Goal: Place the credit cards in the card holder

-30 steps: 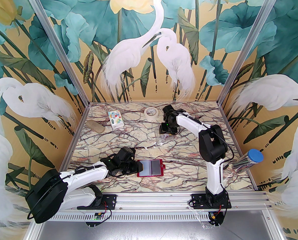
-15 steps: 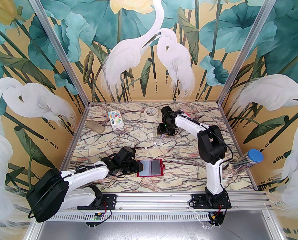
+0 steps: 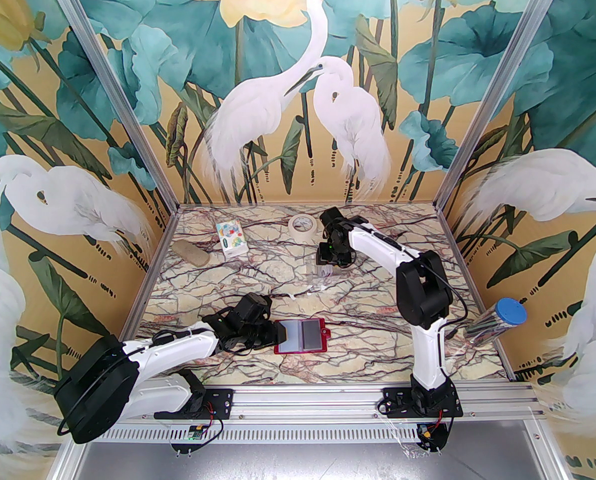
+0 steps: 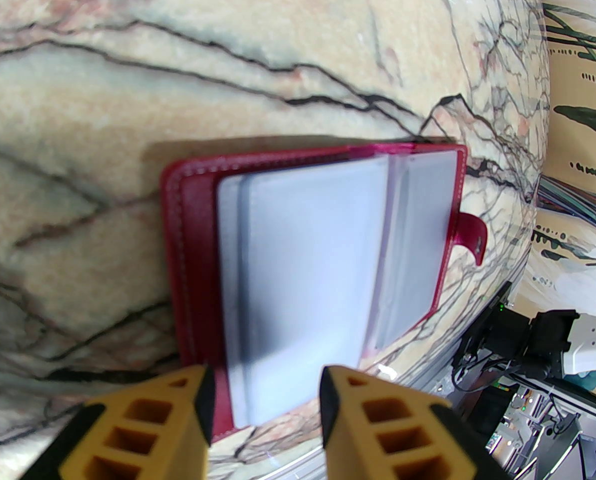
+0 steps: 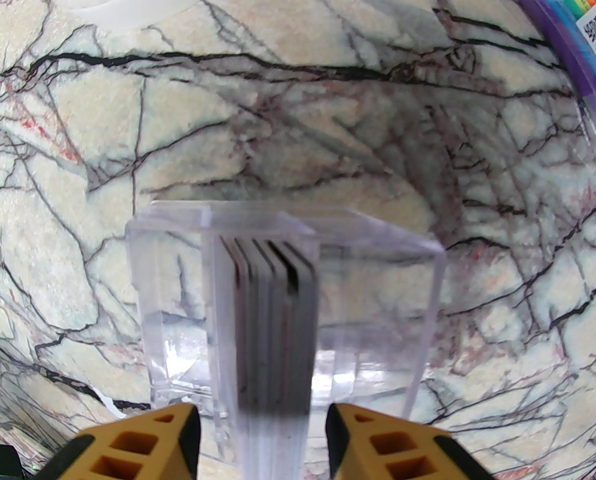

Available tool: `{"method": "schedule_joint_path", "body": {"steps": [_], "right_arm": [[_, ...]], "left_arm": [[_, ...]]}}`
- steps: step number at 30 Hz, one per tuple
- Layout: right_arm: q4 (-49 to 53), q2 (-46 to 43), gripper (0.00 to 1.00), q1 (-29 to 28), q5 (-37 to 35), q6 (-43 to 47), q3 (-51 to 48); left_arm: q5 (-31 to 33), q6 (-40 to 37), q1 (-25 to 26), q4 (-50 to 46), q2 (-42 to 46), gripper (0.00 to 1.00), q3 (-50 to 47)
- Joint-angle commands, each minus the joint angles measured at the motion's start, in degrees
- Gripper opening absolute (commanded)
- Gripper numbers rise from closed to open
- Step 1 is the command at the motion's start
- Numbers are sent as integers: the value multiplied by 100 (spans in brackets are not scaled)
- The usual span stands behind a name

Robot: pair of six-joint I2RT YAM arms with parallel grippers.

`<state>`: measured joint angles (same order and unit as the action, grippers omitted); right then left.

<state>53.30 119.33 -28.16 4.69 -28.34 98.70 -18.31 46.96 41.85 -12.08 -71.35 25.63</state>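
We see the left claw (image 4: 264,408) half-open astride the card holder (image 4: 192,248), steadying it; right claw (image 5: 262,435) likewise around the credit cards (image 5: 272,318), grip uncertain.

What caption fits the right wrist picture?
Right hand poised around upright credit cards stacked inside a clear box.

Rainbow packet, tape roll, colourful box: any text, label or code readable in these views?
No text can be quoted.
Rainbow-striped packet: white labels, one with a QR-like code; print too small and blurred.
Tape roll: dark marks on the core, too small to read.
Colourful box: printed pictures and a green mark, too small to read.
Card holder: no print seen.
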Motion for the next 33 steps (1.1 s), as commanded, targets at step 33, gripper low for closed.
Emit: {"method": "schedule_joint_path", "body": {"steps": [33], "right_arm": [[685,501,44,-138,-738,399,681]], "left_arm": [[-90,-96,-27,91,-146,40,140]]}}
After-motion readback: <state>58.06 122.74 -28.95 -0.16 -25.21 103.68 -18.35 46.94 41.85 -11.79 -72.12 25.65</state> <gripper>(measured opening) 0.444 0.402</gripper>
